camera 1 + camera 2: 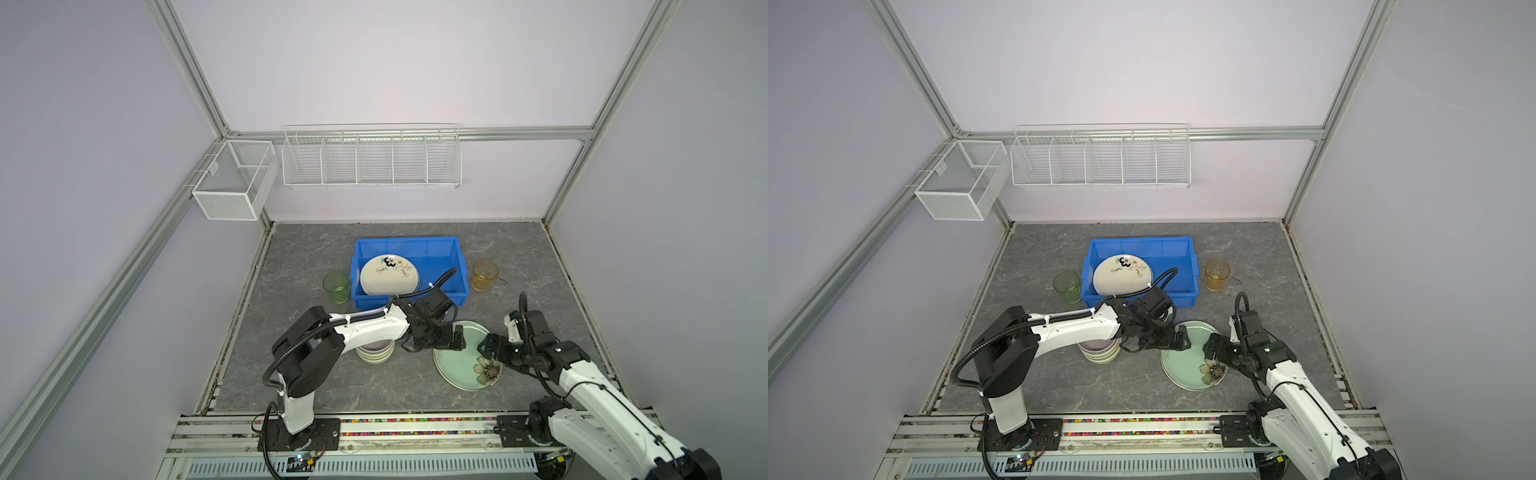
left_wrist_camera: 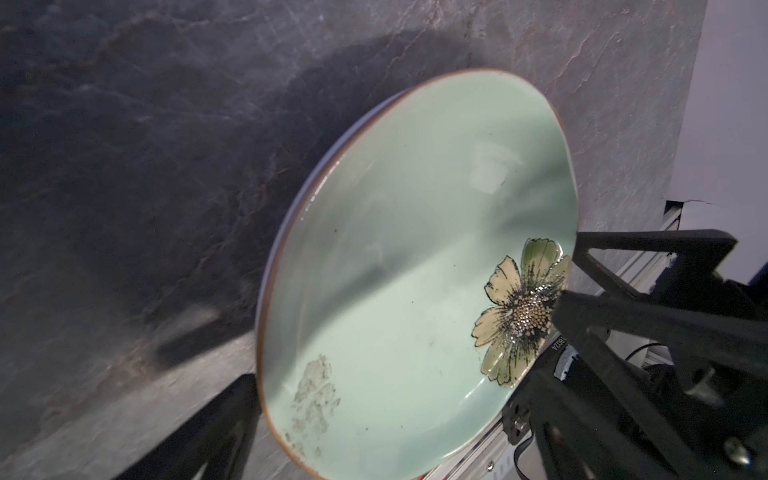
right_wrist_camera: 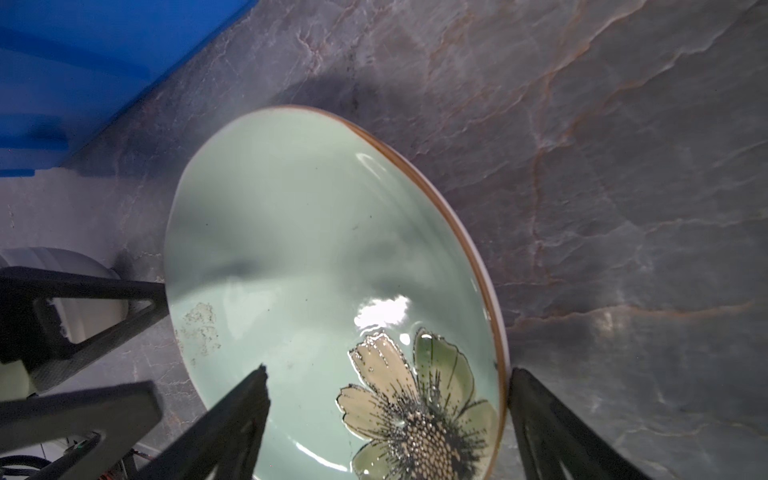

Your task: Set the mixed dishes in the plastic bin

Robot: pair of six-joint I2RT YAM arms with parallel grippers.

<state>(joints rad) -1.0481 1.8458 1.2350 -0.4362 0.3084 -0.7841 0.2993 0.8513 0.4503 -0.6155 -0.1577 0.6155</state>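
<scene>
Covering the whole floor of the cell is a grey stone-look tabletop [image 1: 328, 386] w/ pale and rusty veins, matt, darker w/ shadow round the dishes. Lilac walls [image 1: 395, 62] on 3 sides, aluminium frame posts [image 1: 194, 70] in the corners, slotted rail [image 1: 415, 432] along the front edge. On the back wall hangs a long white wire rack [image 1: 371, 160] w/ dividers; on the left wall a white mesh basket [image 1: 232, 183].

Blue plastic bin [image 1: 440, 253] sits mid-table towards the back, w/ a cream plate [image 1: 388, 276] w/ dark print in its left half, looks tilted. Green cup [image 1: 336, 286] is just beside the bin's left end and amber cup [image 1: 484, 275] just beside its right, both upright on the table. Pale green floral plate [image 1: 459, 365] lies nearer the front, outside the bin. Stack of small bowls [image 1: 374, 353] is to its left, partly under the L arm [image 1: 365, 332].

L gripper [image 1: 457, 340] has its jaws spread wide at the floral plate's left rim, nothing pinched. R gripper [image 1: 485, 347] is also spread: one finger [image 3: 237, 411] over the plate's inside, the other outside the rim by the flower, not clamped
</scene>
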